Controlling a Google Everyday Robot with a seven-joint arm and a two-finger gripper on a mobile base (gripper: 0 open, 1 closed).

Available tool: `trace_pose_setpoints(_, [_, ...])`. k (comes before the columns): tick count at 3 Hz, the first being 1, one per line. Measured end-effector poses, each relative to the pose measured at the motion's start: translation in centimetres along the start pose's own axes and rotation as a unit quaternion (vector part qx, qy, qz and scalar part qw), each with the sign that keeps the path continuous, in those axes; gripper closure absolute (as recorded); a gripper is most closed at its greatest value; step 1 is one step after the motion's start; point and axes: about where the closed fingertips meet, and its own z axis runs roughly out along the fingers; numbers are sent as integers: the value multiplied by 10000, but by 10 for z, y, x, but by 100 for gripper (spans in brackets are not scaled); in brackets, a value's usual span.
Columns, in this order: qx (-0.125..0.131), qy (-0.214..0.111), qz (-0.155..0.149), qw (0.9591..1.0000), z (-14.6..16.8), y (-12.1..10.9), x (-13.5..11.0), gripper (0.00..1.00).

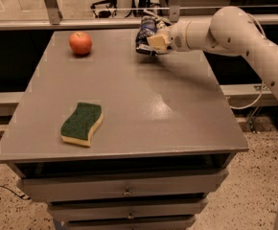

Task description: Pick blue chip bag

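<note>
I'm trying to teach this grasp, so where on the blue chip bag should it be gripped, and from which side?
Probably best to grip the blue chip bag at its crinkled lower edge on the arm's side, coming in low across the table. The thin foil there pinches flat, and the bag sits near the far edge. The gripper is at that edge.

Red apple (80,43) far L on grey table (153,109), green/yellow sponge (82,123) front L, drawers (124,188) below.
</note>
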Motion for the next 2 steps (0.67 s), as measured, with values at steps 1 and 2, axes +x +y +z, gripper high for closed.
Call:
trace_pose_setpoints(1, [-201,-421,-182,9987,-24,2,-30,100])
trace_pose_setpoints(2, [-325,-545,-322,9975,-27,9,-42,100])
